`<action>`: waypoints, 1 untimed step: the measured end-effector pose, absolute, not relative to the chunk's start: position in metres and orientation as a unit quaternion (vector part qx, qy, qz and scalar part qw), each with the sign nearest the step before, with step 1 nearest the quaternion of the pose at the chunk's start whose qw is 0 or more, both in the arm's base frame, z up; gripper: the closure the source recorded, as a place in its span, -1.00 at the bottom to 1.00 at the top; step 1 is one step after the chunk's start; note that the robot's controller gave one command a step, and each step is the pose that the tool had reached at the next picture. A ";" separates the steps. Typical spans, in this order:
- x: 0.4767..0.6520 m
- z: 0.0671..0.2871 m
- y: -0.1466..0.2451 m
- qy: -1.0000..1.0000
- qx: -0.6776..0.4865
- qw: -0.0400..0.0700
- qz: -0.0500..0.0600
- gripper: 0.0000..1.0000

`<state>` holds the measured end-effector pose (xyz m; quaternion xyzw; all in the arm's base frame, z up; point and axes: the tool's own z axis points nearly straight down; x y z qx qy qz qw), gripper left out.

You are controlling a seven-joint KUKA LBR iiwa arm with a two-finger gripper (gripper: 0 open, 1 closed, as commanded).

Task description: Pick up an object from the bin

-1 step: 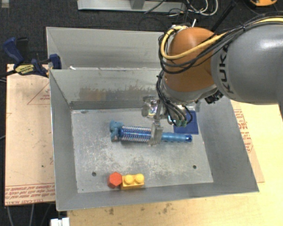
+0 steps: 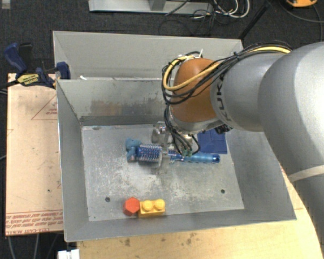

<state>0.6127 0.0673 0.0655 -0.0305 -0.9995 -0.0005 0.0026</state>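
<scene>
Judging by the claw (image 2: 165, 146) low beside the blue brush (image 2: 144, 153), we think nothing is lifted yet; lifting remains. We cannot tell if it is open or closed.

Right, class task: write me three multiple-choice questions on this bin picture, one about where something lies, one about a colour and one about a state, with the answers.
1. Where in the bin does the yellow brick lie?
A. By the near wall, at the view's bottom
B. Against the far wall
C. Under the arm

2. What colour is the bristled brush by the gripper?
A. Red
B. Blue
C. Green

3. How do the yellow brick and the orange block stand to each other?
A. Stacked
B. At opposite ends of the bin
C. Touching, side by side

Answers:
1 A: the brick sits low in the view, close to the near wall.
2 B: the brush's handle and bristle pad are both blue.
3 C: their sides meet on the bin floor.
</scene>
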 end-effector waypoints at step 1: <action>0.614 0.066 0.068 -1.000 -0.031 0.001 -0.001 -1.00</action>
